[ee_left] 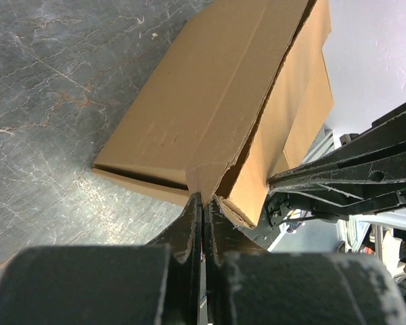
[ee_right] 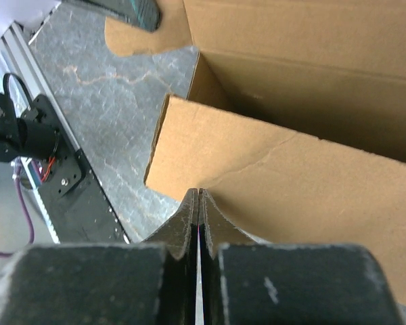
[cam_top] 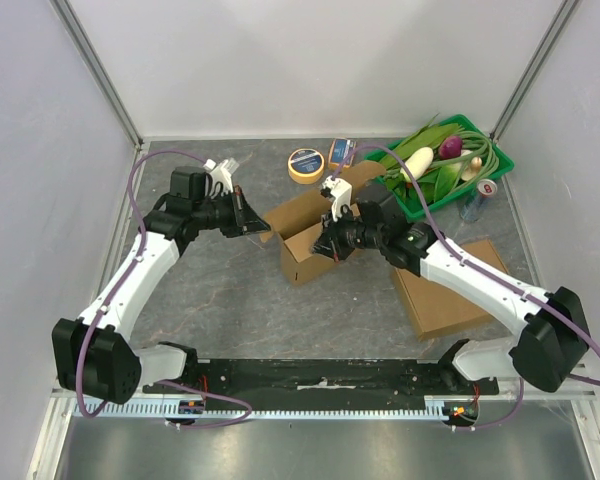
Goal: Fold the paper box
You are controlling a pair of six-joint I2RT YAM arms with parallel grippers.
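A side flap was pinched by the closed left fingers [ee_left: 189, 227], the half-open box [cam_top: 302, 240] was set mid-bench [cam_top: 230, 300], and its near wall was nipped by the closed right fingers [ee_right: 184, 227], apparently bracing both sides for folding.

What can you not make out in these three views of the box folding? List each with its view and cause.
Top view: inside of the cardboard box, covered by the right arm.
Top view: print on the tape roll, too small.
Top view: flat cardboard sheet, partly under the right arm.
Right wrist view: whether the right tool pinches the box wall; its fingertips cover the contact.
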